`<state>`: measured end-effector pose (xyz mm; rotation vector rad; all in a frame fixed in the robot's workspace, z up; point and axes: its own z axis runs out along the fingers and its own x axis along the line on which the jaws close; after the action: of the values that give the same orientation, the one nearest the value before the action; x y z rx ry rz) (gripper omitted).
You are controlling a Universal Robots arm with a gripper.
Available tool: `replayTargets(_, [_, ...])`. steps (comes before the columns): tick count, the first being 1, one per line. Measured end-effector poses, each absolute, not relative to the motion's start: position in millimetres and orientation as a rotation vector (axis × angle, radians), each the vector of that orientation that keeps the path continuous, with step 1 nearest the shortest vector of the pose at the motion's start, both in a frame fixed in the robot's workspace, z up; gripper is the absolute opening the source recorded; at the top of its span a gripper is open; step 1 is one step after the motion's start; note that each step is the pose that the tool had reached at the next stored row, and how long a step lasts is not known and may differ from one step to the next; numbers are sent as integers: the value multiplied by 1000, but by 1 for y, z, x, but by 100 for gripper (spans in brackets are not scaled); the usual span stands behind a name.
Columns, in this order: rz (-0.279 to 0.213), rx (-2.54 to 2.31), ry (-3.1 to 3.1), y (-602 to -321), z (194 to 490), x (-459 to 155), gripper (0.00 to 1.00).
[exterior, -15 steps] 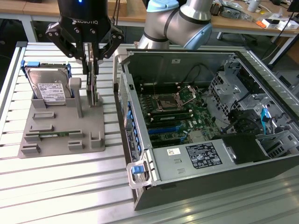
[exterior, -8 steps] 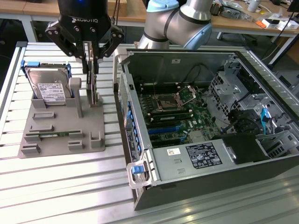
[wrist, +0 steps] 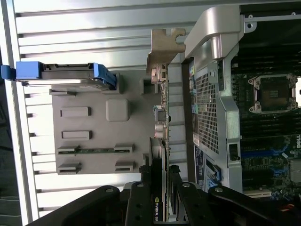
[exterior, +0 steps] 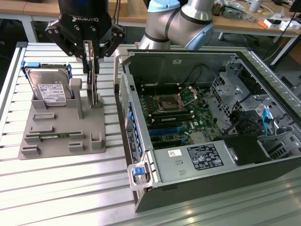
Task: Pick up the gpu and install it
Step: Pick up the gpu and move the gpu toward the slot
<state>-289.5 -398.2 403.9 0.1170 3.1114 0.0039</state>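
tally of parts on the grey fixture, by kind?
gpu: 1
hard drive: 1
memory stick: 1
Total on the fixture: 3

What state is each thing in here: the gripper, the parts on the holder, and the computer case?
gripper, shut on the gpu, pressing both faces.
gpu, standing on edge in the gray holder, not installed.
hard drive, upright in the holder, in a blue frame.
memory stick, standing on its long edge in a holder slot.
computer case, side open, motherboard exposed.
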Motion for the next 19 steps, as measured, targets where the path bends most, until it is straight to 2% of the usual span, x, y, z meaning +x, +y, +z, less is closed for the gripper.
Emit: replayTargets(19, [4,117,3111,-398,407,-290,26])
